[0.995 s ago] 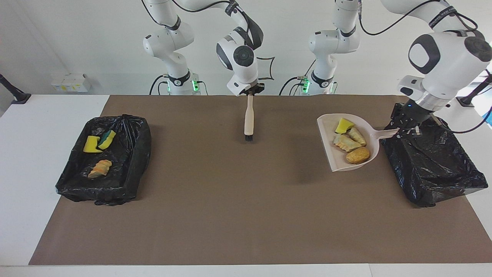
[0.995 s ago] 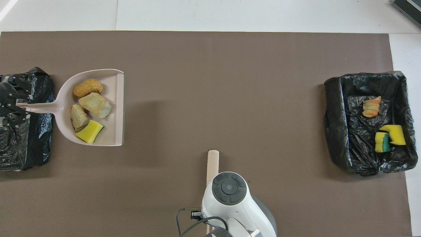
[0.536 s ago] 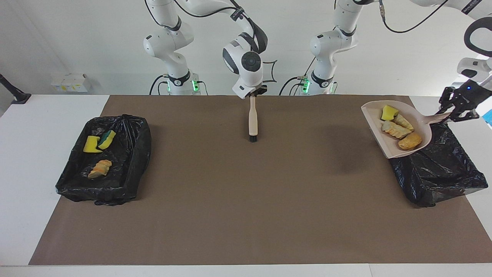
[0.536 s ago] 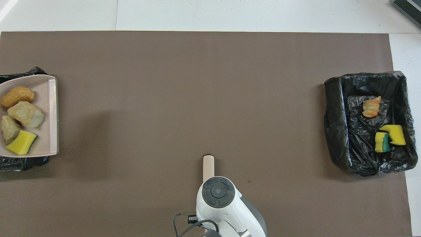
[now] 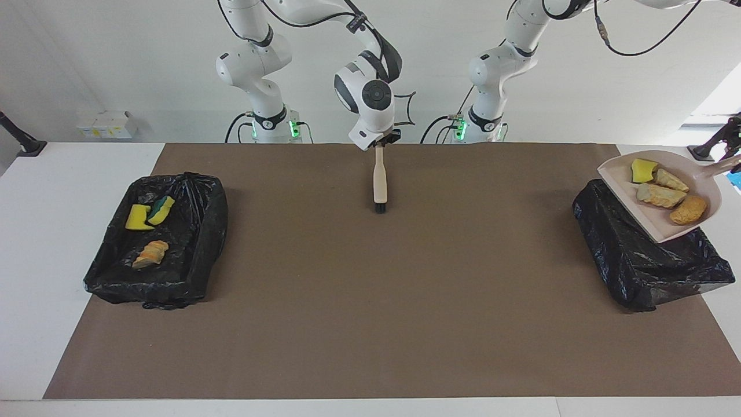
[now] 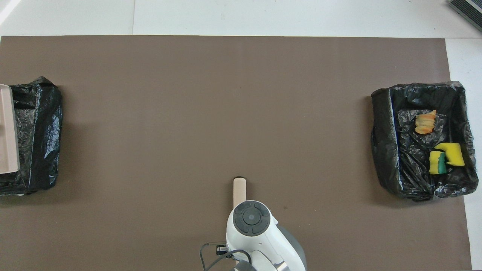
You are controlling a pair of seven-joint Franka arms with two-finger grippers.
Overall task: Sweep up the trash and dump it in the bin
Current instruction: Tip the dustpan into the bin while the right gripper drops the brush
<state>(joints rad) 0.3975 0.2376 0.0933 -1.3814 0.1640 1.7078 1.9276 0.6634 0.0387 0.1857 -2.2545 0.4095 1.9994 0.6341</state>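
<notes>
Trash [image 5: 660,194] on raised dustpan [image 5: 660,223] over bin [image 5: 637,260] — right pincer [image 5: 379,142] opening around brush [image 5: 379,182].

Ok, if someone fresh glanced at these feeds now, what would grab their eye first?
Probably the loaded dustpan, raised and tilted over the black-lined bin at the left arm's end of the table, with four scraps of trash on it; the left gripper is out of view. Next, the right gripper is opening around the brush, which lies flat, over the mat's middle. The other bin, at the right arm's end, holds three scraps.
</notes>
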